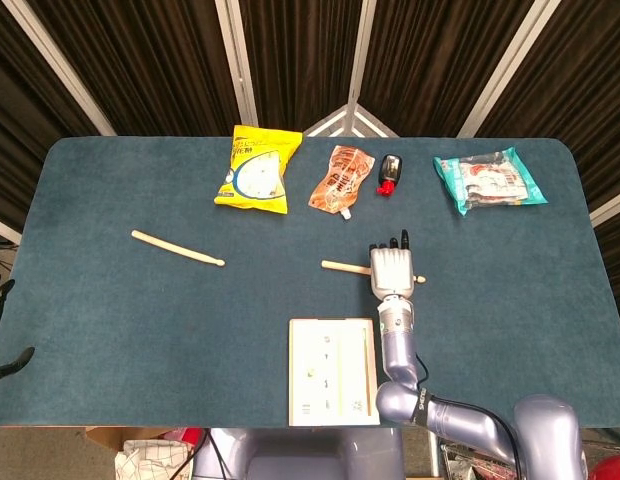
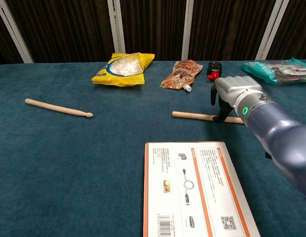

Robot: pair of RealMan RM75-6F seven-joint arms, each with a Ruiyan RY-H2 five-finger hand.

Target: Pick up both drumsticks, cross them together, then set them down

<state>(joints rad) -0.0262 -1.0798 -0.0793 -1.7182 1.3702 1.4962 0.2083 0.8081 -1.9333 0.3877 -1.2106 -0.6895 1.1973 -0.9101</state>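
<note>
Two wooden drumsticks lie flat on the blue table point(image 1: 110, 330). The left drumstick point(image 1: 177, 248) point(image 2: 58, 108) lies alone at the left. Over the thin end of the right drumstick point(image 1: 342, 266) point(image 2: 192, 115) sits my right hand point(image 1: 392, 268) point(image 2: 233, 91), palm down. Its dark fingertips point(image 2: 220, 112) reach down to the stick and touch it, hiding the tip in the chest view. The stick still rests on the cloth. Only dark bits at the left edge point(image 1: 8, 364) show where my left hand may be.
Along the back lie a yellow snack bag point(image 1: 257, 170), an orange pouch point(image 1: 340, 180), a small red and black bottle point(image 1: 390, 173) and a teal packet point(image 1: 487, 180). A white box point(image 1: 333, 372) point(image 2: 197, 187) lies at the front edge, just in front of the right drumstick.
</note>
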